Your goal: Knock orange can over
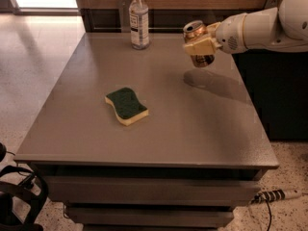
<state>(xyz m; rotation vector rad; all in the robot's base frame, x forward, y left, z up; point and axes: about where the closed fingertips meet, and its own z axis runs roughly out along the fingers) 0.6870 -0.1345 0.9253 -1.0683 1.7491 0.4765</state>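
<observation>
The orange can [196,32] is golden-orange with a silver top. It is off the table, tilted, at the far right, with its shadow on the tabletop below it. My gripper [201,46] comes in from the right on a white arm [260,28] and is shut on the can. A cream finger [197,46] crosses the can's front.
A clear water bottle [139,20] with a white cap stands at the table's far edge, left of the can. A green and yellow sponge [126,106] lies near the middle of the grey table [86,129]. A dark cabinet [284,90] stands to the right. A power strip [279,195] lies on the floor.
</observation>
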